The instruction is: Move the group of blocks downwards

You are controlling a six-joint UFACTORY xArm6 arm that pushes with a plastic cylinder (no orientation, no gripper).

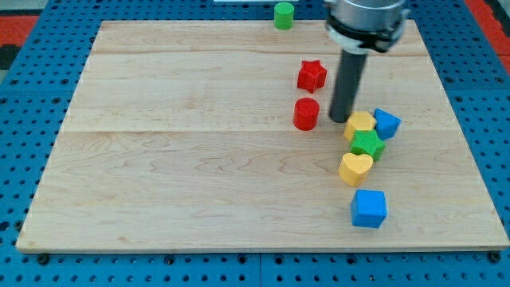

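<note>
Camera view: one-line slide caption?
My tip sits between the red cylinder and a yellow block, beside the cluster on the board's right.

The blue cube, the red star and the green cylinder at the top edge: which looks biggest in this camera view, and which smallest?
1. blue cube, largest, though it sits nearest the view's bottom, so nearness may inflate it.
2. red star.
3. green cylinder, smallest, farthest up the view.

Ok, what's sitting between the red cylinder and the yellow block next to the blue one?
In the camera view, only my tip stands between the red cylinder and the upper yellow block; the wooden board there is otherwise bare.
</note>
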